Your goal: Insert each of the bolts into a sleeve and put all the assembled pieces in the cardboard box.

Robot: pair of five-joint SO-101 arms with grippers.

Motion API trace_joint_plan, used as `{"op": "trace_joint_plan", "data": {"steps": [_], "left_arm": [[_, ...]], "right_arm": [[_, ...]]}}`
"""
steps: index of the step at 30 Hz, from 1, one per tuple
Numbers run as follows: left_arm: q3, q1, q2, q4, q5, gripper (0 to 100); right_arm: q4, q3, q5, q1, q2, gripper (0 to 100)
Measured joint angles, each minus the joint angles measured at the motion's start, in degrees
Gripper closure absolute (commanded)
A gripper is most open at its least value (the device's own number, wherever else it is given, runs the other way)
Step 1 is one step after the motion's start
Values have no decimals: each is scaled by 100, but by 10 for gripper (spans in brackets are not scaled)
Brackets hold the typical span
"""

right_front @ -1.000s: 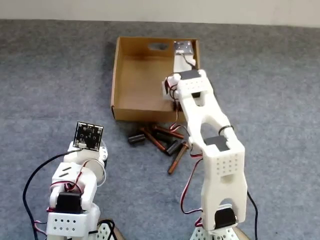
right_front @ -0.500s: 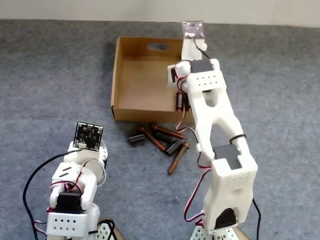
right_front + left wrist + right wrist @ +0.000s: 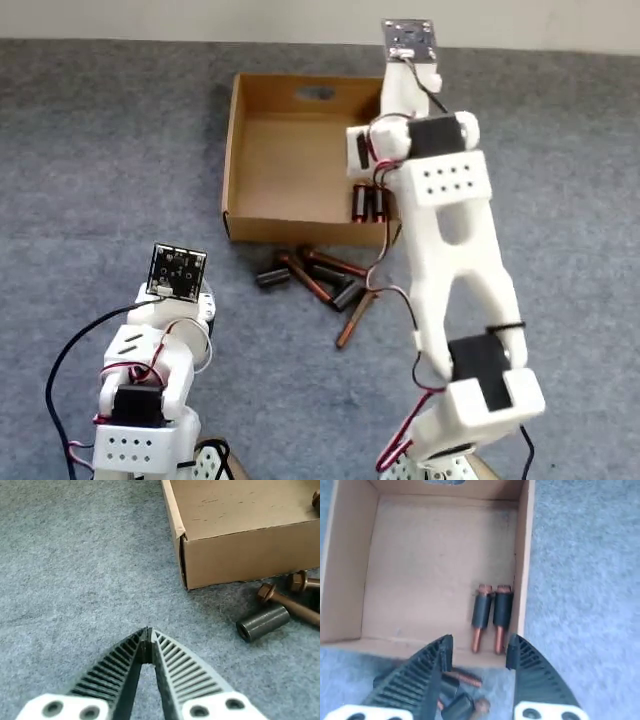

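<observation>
Box (image 3: 240, 150): cardboard, open-topped, on grey carpet (image 3: 120, 140).
Assembled pair (image 3: 361, 203): two finished pieces side by side in the box's 5 o'clock corner, beside the wall.
Loose pile (image 3: 315, 278): bolts (image 3: 285, 602) and sleeves (image 3: 262, 622) on the carpet at the box's 6 o'clock, outside its near wall.
Right gripper (image 3: 480, 642): fingers spread, empty, above that wall.
Left gripper (image 3: 148, 632): fingers pressed together, above the carpet toward the pile's 9 o'clock.
</observation>
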Motion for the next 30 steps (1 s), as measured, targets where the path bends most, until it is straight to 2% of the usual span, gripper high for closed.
{"op": "trace_joint_plan", "data": {"steps": [5,9,12,17,22,27,30], "left_arm": [[0,0,0,0,0,991],[0,0,0,0,0,991],[0,0,0,0,0,991],[0,-18,0,0,0,991],[-9,-879,0,-35,105,991],[-9,-1960,0,-440,1116,990],[-9,-2295,0,-519,1380,990]], "right_arm": [[536,18,325,0,-457,826],[580,756,404,-149,-1081,826],[132,1855,589,-571,-1670,826],[-1380,4264,993,-1327,-2629,826],[-2822,5916,1363,-1873,-2884,825],[-3341,6075,1407,-2268,-2444,824],[-3525,5996,1407,-2479,-1873,822]]}}
